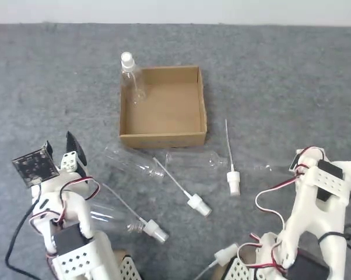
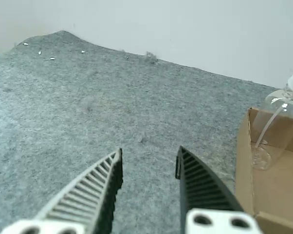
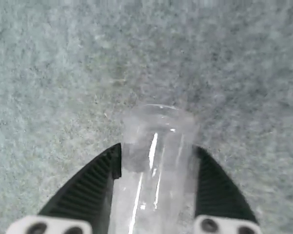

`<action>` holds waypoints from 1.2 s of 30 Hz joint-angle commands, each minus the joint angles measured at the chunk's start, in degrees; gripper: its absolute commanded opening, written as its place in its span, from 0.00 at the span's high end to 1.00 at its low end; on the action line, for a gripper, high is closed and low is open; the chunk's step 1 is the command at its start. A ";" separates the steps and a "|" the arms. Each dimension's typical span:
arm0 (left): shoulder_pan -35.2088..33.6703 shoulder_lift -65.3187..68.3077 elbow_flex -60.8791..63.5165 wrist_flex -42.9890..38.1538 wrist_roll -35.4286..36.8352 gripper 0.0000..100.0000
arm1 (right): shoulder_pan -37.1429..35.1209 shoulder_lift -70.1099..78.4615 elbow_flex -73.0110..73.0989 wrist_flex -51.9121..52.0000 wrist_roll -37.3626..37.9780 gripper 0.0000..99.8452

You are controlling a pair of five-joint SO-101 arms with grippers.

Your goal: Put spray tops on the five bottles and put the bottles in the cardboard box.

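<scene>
Bottle lengthwise between right gripper's open fingers, far end pointing away from wrist, left gripper spread

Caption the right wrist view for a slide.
Right gripper straddles a clear bottle on the grey mat.

capped bottle half past edge
</scene>
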 commanded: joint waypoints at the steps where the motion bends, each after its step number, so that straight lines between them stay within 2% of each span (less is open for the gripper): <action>1: -0.26 -0.88 -0.31 -1.85 0.18 0.83 | -0.48 -1.45 0.35 0.75 -0.44 0.77; 11: -0.26 -0.88 -0.31 -1.85 0.18 0.83 | 0.57 -7.16 0.88 4.35 -0.44 0.76; 20: -0.26 -0.88 -0.31 -1.85 0.18 0.83 | 2.15 -25.10 1.05 15.60 -0.44 0.76; 26: -0.26 -0.88 -0.31 -1.85 0.18 0.83 | 6.20 -36.44 2.29 17.10 0.09 0.77; 29: -0.26 -0.88 -0.31 -1.85 0.18 0.83 | 6.64 -41.45 4.22 17.01 4.13 0.77; 36: -0.26 -0.88 -0.22 -1.85 0.18 0.83 | 6.73 -52.88 6.68 16.84 4.75 0.93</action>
